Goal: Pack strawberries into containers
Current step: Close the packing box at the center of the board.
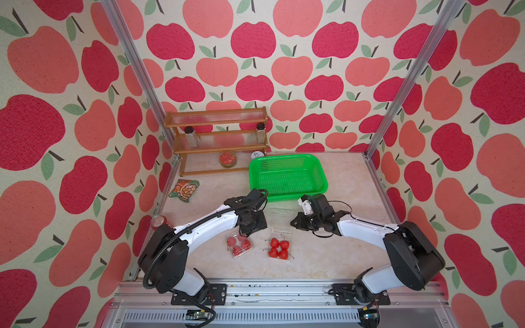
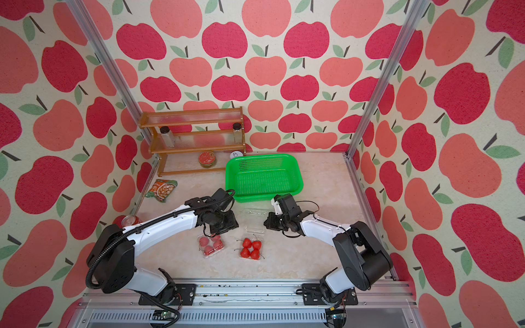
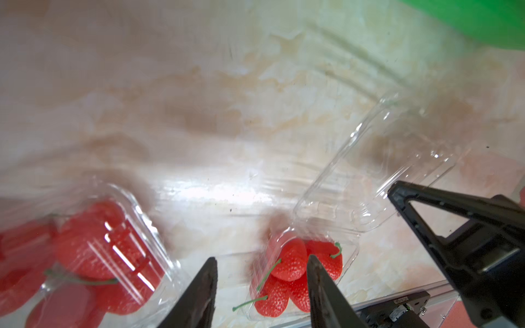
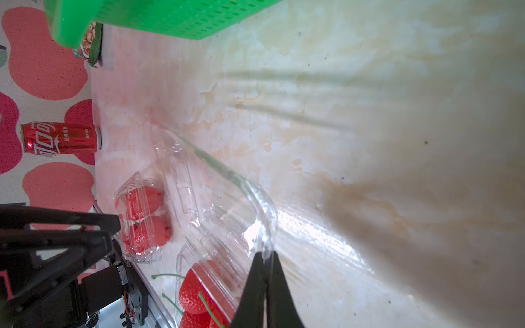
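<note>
Strawberries (image 1: 279, 248): four filled each container.
Left pincer (image 3: 262, 257): gaped near closed container (image 1: 240, 246).
Right pincer (image 4: 265, 254): clamped open container (image 4: 221, 218) by lid.

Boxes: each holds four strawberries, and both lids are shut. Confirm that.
One error: only the left box is shut. The right box has its lid folded back open, with the edge pinched by the right hand. The right wrist view shows this. Each box does hold four strawberries.
</note>
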Tool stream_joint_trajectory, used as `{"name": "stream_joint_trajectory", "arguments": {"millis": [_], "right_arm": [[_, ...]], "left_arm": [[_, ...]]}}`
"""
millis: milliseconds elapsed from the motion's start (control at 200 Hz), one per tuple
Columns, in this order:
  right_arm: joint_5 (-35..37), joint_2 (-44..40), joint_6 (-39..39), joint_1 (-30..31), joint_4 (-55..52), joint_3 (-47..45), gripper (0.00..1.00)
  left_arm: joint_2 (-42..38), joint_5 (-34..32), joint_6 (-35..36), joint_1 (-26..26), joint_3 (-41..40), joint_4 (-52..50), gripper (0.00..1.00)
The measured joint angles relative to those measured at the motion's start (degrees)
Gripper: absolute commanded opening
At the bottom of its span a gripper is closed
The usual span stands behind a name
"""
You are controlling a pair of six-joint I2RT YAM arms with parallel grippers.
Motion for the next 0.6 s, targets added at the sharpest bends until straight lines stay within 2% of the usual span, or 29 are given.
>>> {"name": "stream_joint_trajectory", "arguments": {"millis": [270,600], "right_arm": [[-0.04,0.13,0.00,0.04,-0.07,0.04,0.05],[-0.68,0.24,0.00,0.15,-0.02,0.04,0.05]], "left_arm": [[9.92,3.54,8.68,1.57,6.58,6.19,0.50],[11.85,8.11,12.52,1.84,6.56,13.33,0.49]]}}
